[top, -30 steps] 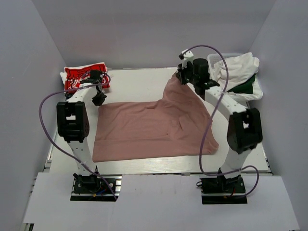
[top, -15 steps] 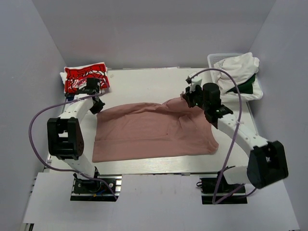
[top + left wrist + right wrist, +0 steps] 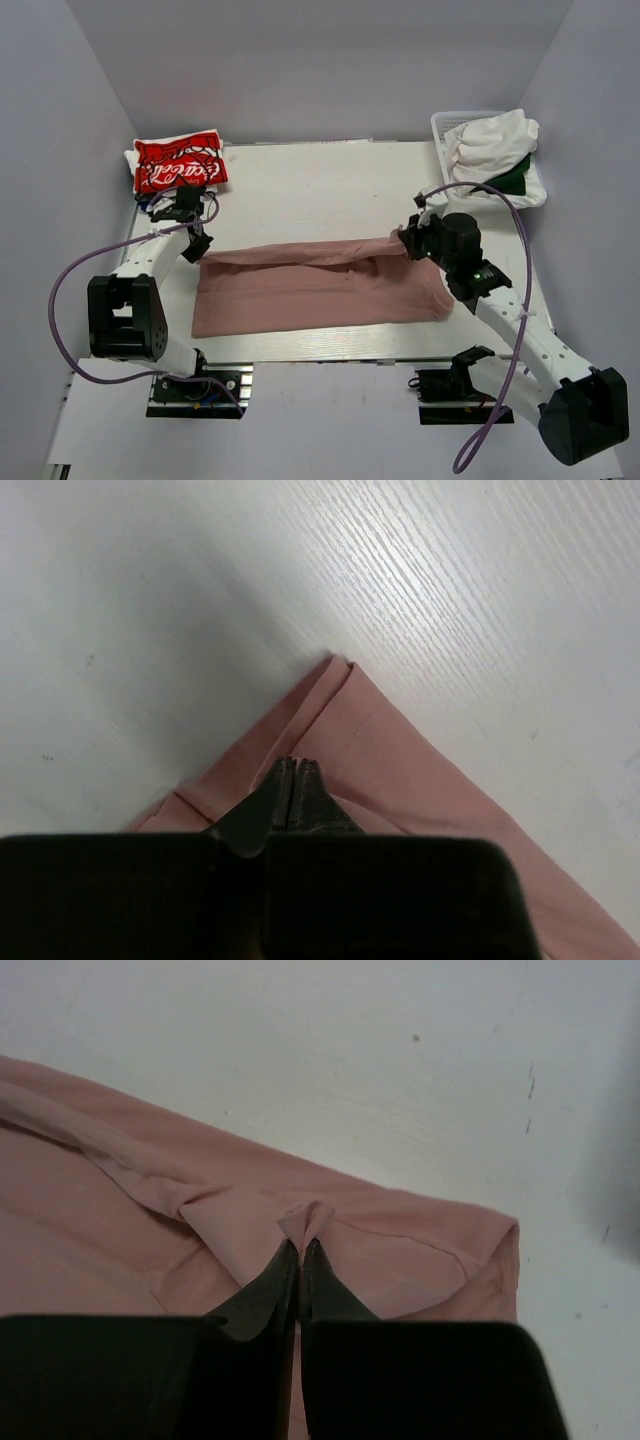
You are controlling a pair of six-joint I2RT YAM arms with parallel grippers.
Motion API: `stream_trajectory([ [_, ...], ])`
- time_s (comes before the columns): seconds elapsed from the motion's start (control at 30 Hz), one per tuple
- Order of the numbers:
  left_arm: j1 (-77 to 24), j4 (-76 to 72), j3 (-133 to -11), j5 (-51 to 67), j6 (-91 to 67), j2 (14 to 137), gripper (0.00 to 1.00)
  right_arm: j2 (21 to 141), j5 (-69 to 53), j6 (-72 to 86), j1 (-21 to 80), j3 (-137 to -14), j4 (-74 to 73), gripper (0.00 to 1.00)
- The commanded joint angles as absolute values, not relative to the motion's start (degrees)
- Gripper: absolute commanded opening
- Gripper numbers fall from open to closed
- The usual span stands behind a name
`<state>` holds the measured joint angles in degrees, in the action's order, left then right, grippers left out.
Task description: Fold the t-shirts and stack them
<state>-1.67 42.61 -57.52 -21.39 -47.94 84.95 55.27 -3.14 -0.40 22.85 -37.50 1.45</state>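
Holding the dusty-pink t-shirt [image 3: 320,285] by its far edge, you have both arms low over the bench [image 3: 320,180]. The shirt lies across the middle, stretched from 9 o'clock to 3 o'clock, and its far part is doubled over toward you. The left gripper [image 3: 295,767] is clenched on the doubled corner at 9 o'clock. The right gripper [image 3: 300,1247] is clenched on a small tuck of the same shirt at 3 o'clock, near its end.

Please watch the right side first. Only a little pinch of cloth sits between the jaws there, so I think a quick pull could slip it out and the fold would fall open. A ridge also runs across the cloth near this gripper; if you let go now, I judge the crease stays inside the fold.

The two grasp points do not look level in the top view, so the folded edge may land crooked.

The red t-shirt [image 3: 180,165] at 10 o'clock is near the left arm; a wide swing could drag it. The white t-shirts [image 3: 495,140] and the dark green one [image 3: 515,180] wait in the basket [image 3: 445,125] at 2 o'clock.
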Motion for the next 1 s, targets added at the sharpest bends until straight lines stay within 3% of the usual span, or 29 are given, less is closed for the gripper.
stream_trajectory([
  [0.0, -1.76, 42.63, -57.22, -25.75, -49.92, 82.71, 0.0, 51.87, -0.26, 3.6, 22.85, -35.86, -2.63, 0.0],
  [0.33, -1.76, 43.95, -55.11, -25.5, -53.17, 83.24, 0.0, 44.56, 0.63, 9.75, 22.94, -29.62, -8.0, 0.0],
  [0.4, -1.76, 43.95, -53.53, -24.97, -53.17, 81.48, 0.11, 44.56, -2.63, 12.21, 23.03, -27.96, -8.35, 0.0],
  [0.5, -1.76, 46.83, -51.43, -25.48, -57.2, 78.32, 0.16, 44.04, -5.45, 17.13, 23.03, -26.37, -10.62, 0.04],
  [0.53, -1.76, 48.85, -50.81, -26.1, -58.7, 77.01, 0.22, 43.69, -5.1, 18.1, 23.11, -26.89, -16.29, 0.07],
  [0.57, -1.76, 49.65, -48.89, -26.1, -59.41, 75.43, 0.5, 43.33, -3.01, 24.46, 22.94, -28.03, -18.78, 0.15],
  [0.6, -1.76, 50.53, -47.82, -26.1, -60.28, 71.84, 0.53, 42.63, -3.16, 25.56, 22.77, -28.56, -20.98, 0.28],
  [0.63, -1.15, 52.36, -46.42, -26.1, -61.6, 70.07, 0.55, 41.5, -3.08, 27.66, 22.85, -29.7, -27.62, 0.45],
  [0.7, -0.62, 54.22, -45.88, -26.97, -62.23, 66.64, 0.75, 39.82, -2.46, 30.15, 22.77, -31.55, -30.84, 0.9],
  [0.77, -0.62, 56.68, -46.75, -27.51, -63.54, 62.68, 0.99, 37.88, -1.94, 30.15, 22.59, -32.6, -32.08, 0.9],
  [0.87, -0.62, 56.17, -49.48, -28.3, -62.15, 60.39, 1.0, 38.58, -0.35, 29.27, 22.68, -33.4, -29.01, 0.9],
  [0.97, -1.32, 47.95, -50.19, -21.22, -55.23, 59.68, 1.0, 41.99, -1.32, 26.64, 22.76, -33.57, -21.55, 0.9],
])
